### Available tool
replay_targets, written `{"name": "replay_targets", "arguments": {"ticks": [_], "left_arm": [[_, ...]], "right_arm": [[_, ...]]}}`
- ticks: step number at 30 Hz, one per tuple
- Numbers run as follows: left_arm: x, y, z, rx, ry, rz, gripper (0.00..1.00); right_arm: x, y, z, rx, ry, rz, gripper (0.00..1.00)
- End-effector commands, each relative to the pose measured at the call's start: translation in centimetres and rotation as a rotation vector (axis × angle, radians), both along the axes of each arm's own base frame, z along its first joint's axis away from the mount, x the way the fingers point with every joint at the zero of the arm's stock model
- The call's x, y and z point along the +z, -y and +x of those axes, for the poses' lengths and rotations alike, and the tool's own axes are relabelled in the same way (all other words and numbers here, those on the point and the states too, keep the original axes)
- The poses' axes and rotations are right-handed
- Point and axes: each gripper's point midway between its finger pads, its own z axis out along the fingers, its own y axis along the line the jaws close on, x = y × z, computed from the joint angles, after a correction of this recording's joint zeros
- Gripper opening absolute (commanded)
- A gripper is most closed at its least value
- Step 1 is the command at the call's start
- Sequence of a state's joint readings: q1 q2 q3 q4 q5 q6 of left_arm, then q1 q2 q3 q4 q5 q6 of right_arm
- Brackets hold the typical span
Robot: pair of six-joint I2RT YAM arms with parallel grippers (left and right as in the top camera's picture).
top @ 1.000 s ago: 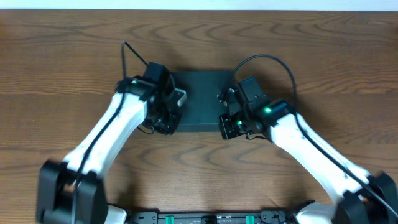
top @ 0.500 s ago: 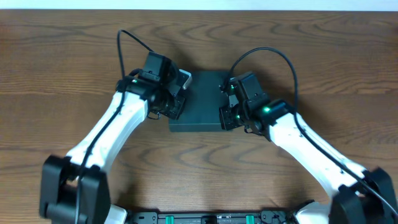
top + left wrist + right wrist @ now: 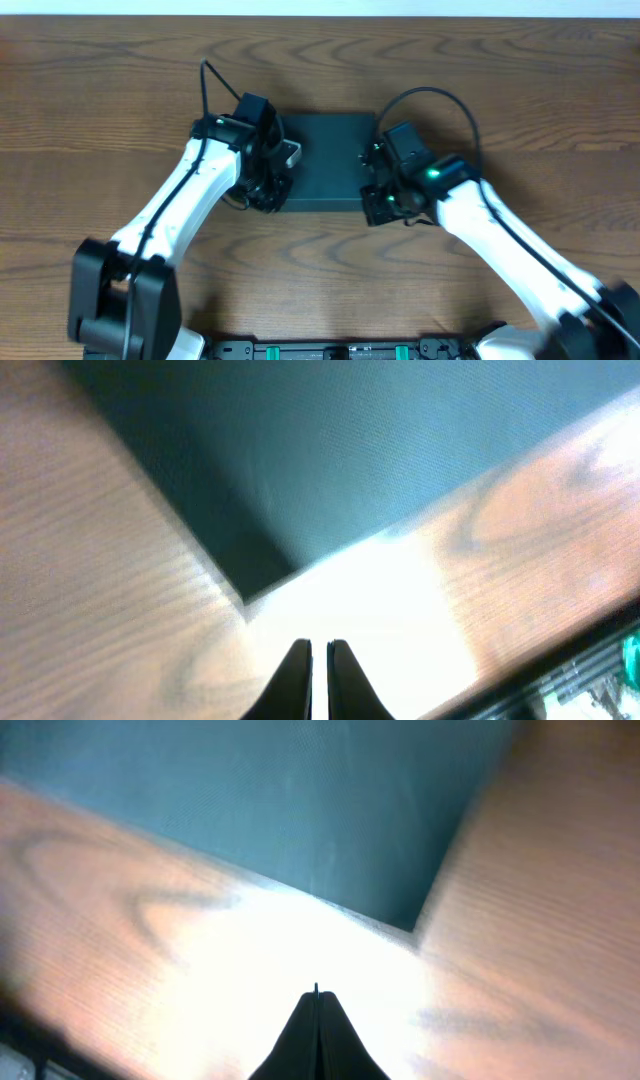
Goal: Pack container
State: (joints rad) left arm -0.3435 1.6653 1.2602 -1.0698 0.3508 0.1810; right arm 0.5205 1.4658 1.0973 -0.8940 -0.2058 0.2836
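From above I see the dark green container (image 3: pixel 322 160) lying flat near the middle of the desk (image 3: pixel 520 80), a little toward the far side, with one arm at each of its sides. Its top looks flat and closed, though from this height I cannot be fully sure of the flap. The left pincer (image 3: pixel 319 660) is at the left edge of the container, close to the near corner. In the left wrist view its two fingers (image 3: pixel 297 675) are almost together, with only a thin slit between them, and they hold nothing. The corner of the container stands just ahead of the tips, apart from them, with bright wood between. The right pincer (image 3: pixel 317 1015) is at the right edge, also by the near corner. In the right wrist view its fingers are pressed together into one dark point, gripping nothing, and the corner of the container is ahead and slightly to the right, apart from the tips. Both wrist views are blurred, with strong glare on the wood.
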Motion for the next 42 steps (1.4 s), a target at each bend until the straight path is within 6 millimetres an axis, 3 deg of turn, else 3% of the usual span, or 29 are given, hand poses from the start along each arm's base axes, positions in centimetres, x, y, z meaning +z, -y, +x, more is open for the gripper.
{"name": "replay_targets", "arguments": {"ticks": [1,6,9,11,13,17,23,25,26,27,28,29,30,42], "left_arm": [[7.4,-0.9,1.3,0.011,0.212,0.004,0.05],[19.2,-3.1,0.2,0.061,0.549,-0.016,0.06],[26.9,-4.7,-1.9,0.115,0.806,-0.075,0.06],[30.7,-6.2,-4.2,0.152,0.948,-0.099,0.06],[33.1,-8.1,-7.0,0.193,1.065,-0.100,0.06],[34.0,-11.9,-12.5,0.263,1.173,-0.053,0.05],[31.7,-15.0,-19.5,0.287,1.194,-0.029,0.07],[30.8,-15.7,-21.0,0.289,1.189,-0.021,0.17],[30.5,-16.0,-21.5,0.295,1.189,-0.010,0.27],[30.3,-16.4,-21.8,0.302,1.191,0.001,0.36],[30.1,-16.6,-22.1,0.303,1.191,0.004,0.65],[29.9,-16.6,-22.3,0.303,1.190,0.005,0.98],[29.8,-16.7,-22.5,0.302,1.186,0.006,0.98],[29.7,-16.7,-22.5,0.301,1.182,0.008,0.98]], "right_arm": [[10.1,0.9,1.3,-0.010,0.275,0.053,0.01],[23.4,6.7,-0.1,-0.108,0.681,-0.005,0.01],[31.0,10.5,-3.1,-0.160,0.932,-0.003,0.01],[34.2,12.6,-5.6,-0.177,1.051,-0.003,0.01],[36.4,15.8,-8.8,-0.220,1.152,-0.035,0.02],[36.1,21.5,-14.1,-0.315,1.199,-0.155,0.02],[31.3,25.2,-19.9,-0.351,1.115,-0.169,0.02],[30.7,25.8,-20.8,-0.356,1.115,-0.165,0.02],[30.6,25.9,-21.0,-0.358,1.119,-0.161,0.07],[30.6,26.0,-21.2,-0.360,1.122,-0.158,0.23],[30.6,26.0,-21.2,-0.360,1.124,-0.158,0.51],[30.6,26.0,-21.2,-0.360,1.124,-0.158,0.95],[30.6,26.0,-21.2,-0.360,1.125,-0.157,0.99],[30.6,26.0,-21.2,-0.359,1.122,-0.159,0.99]]}}
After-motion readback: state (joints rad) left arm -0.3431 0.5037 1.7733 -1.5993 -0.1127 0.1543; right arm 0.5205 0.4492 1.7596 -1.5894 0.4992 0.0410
